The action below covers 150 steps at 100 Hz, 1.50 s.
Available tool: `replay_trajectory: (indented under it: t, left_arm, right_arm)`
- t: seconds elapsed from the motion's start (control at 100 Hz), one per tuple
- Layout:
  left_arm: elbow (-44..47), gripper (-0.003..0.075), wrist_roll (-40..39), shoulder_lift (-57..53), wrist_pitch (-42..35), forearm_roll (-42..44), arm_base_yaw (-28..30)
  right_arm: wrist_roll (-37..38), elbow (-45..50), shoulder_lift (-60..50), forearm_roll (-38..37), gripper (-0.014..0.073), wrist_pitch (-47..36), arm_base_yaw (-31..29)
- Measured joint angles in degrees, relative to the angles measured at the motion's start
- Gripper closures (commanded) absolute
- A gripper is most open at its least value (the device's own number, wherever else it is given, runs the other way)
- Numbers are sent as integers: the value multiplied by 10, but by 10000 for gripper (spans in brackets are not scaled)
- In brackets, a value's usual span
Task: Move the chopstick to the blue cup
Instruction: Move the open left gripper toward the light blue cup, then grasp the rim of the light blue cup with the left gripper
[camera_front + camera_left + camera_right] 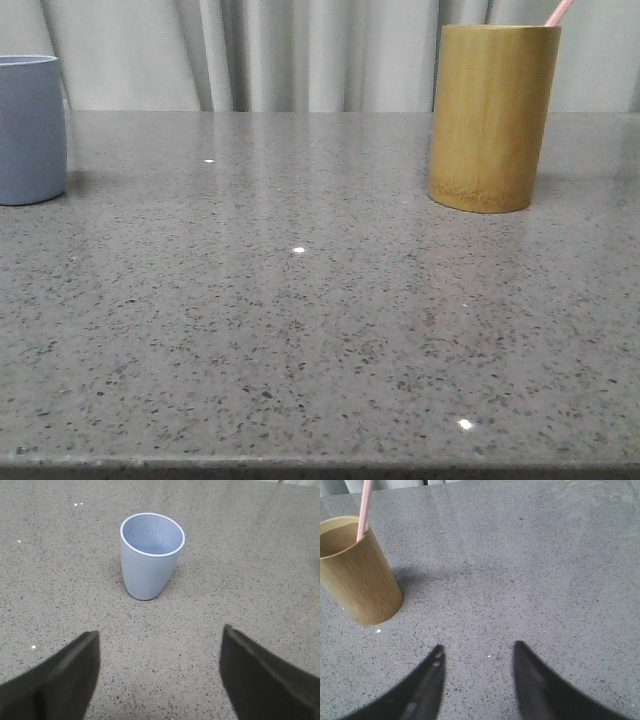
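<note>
The blue cup (28, 130) stands upright at the far left of the table; in the left wrist view the blue cup (151, 555) is empty. My left gripper (160, 635) is open, apart from the cup, with bare table between its fingers. A pale pink chopstick (559, 12) sticks out of the yellow-brown bamboo cylinder (492, 117) at the back right. In the right wrist view the chopstick (365, 507) leans on the rim of the bamboo cylinder (357, 572). My right gripper (477, 647) is open and holds nothing, well away from the cylinder.
A grey speckled table (300, 320) runs between the two cups. Pale curtains (300, 50) hang behind it. The table's front edge (320, 464) lies along the bottom of the front view. Neither arm shows in the front view.
</note>
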Motion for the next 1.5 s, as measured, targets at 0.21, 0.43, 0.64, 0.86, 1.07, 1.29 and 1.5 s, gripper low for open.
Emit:
replay_trajectory:
  t: [0.21,0.43,0.64,0.86,1.07,1.29,1.5]
  left_arm:
    - [0,225,0,0,-7,0,0]
    - [-11,330,0,15,-51,0,0]
    - [-87,335,0,133,-61,0,0]
    - [-182,335,0,297,-42,1,0]
    - [-243,335,0,420,-6,1,0]
    - [-253,335,0,487,-4,1,0]
    - [-253,414,0,515,-4,1,0]
  right_arm:
    - [0,0,0,0,21,-2,0]
    - [0,0,0,0,21,-2,0]
    - [0,0,0,0,21,-4,0]
    - [0,0,0,0,21,-4,0]
    - [0,0,0,0,21,-4,0]
    - [0,0,0,0,21,-4,0]
    - [0,0,0,0,21,-4,0]
